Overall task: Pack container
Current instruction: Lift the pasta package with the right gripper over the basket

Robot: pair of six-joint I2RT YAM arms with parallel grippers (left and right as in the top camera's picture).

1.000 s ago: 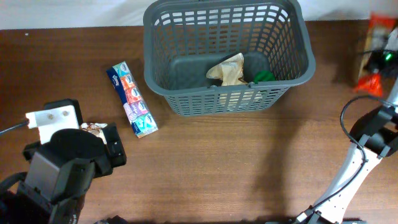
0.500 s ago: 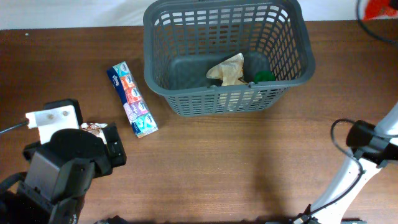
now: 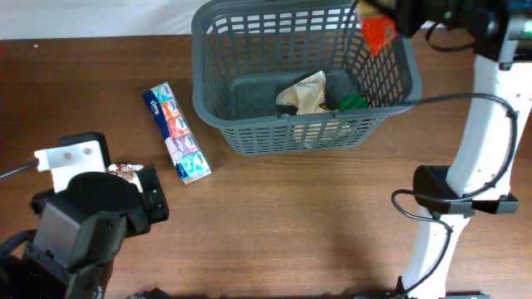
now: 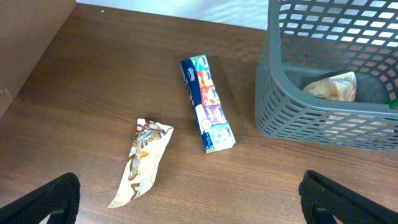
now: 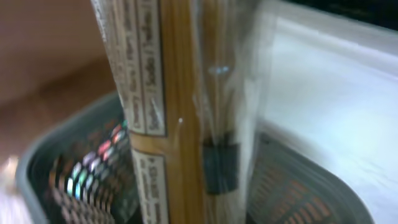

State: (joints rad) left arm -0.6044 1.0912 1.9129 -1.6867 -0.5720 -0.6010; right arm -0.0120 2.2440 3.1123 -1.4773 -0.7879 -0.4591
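The container, a large dark grey lattice basket (image 3: 291, 129), stands at the back centre and also shows in the left wrist view (image 4: 323, 121) and, blurred, in the right wrist view (image 5: 56, 168). Inside lie a crumpled tan bag (image 3: 306, 93) and a green item (image 3: 353, 102). My right gripper (image 3: 397, 18) is shut on a red-orange packet (image 3: 378, 31) and holds it above the basket's back right corner. The packet runs down the middle of the right wrist view (image 5: 180, 112). My left gripper (image 4: 189, 199) is open and empty above the table at the front left.
A long multicoloured tissue pack (image 3: 176, 133) lies left of the basket, also in the left wrist view (image 4: 207, 102). A crumpled cream wrapper (image 4: 143, 162) lies nearer my left gripper. The right arm's links are right of the basket.
My right arm has swung from the far right edge to above the basket's back right corner, carrying the red-orange packet. The left arm and the table items have not moved.
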